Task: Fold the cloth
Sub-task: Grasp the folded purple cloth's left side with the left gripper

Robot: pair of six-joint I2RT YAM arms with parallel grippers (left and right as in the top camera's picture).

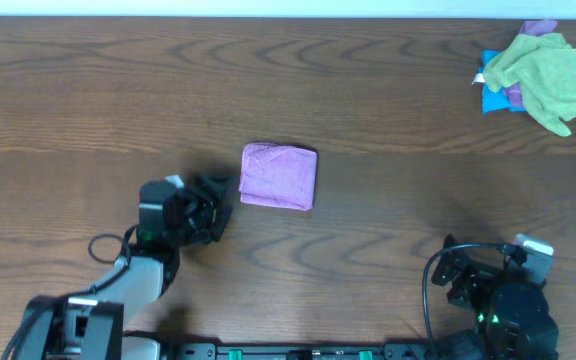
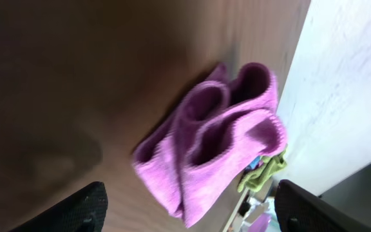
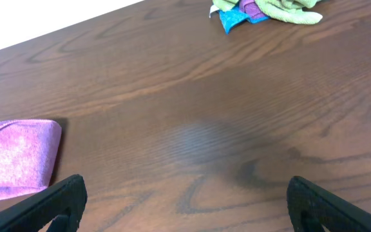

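Near edge: the left gripper (image 1: 220,192) is pointing at the cloth from just beside its left side, its dark fingers (image 2: 76,207) standing wide apart and grasping nothing. The right gripper (image 1: 455,268) is hovering high over bare wood at the near right, well apart from the cloth, its fingers (image 3: 57,201) likewise spread and empty. Centre: the cloth (image 1: 279,176), a lilac fuzzy terry towel, is lying folded into a compact, soft-cornered rectangle. The left wrist view is showing its layers as rounded loops with stitched edges. The table (image 1: 368,90) is showing dark brown wood grain with a dull sheen. Far right: a crumpled yellow-green cloth (image 1: 548,72) is lying heaped over a blue cloth (image 1: 492,98).
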